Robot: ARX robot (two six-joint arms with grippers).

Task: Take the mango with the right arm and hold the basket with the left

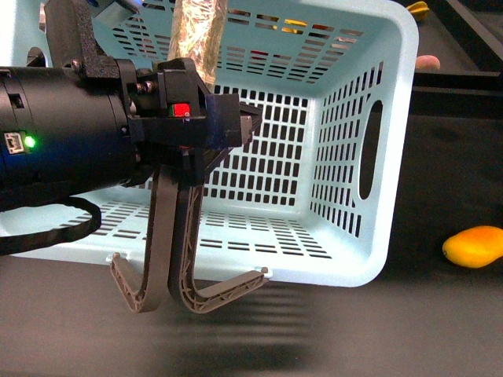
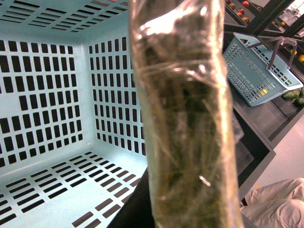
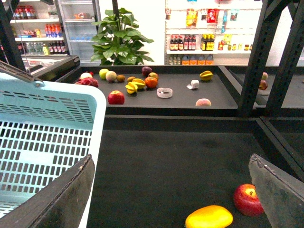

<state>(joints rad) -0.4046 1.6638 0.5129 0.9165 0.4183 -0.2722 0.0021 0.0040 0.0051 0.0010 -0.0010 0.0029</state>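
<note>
The light blue basket (image 1: pixel 346 149) fills the middle of the front view, tilted so its inside faces me. My bulky black left arm reaches in from the left. Its gripper (image 1: pixel 245 126) is shut on the two grey-brown handles (image 1: pixel 169 243), which run up into it. The left wrist view looks into the basket (image 2: pixel 52 109) past a film-wrapped column (image 2: pixel 185 118). The yellow-orange mango (image 1: pixel 474 246) lies on the black surface right of the basket. My right gripper (image 3: pixel 171 194) is open above that surface, with the mango (image 3: pixel 209 217) lying between its fingers (image 3: pixel 61 199), untouched.
A red apple (image 3: pixel 248 199) lies beside the mango, close to the right finger. The raised back shelf holds another red apple (image 3: pixel 116 97), star fruits (image 3: pixel 135 85), an orange (image 3: pixel 151 82) and a peach (image 3: pixel 203 102). Black frame posts (image 3: pixel 251 57) stand at the right. A second blue basket (image 2: pixel 259 71) sits further off.
</note>
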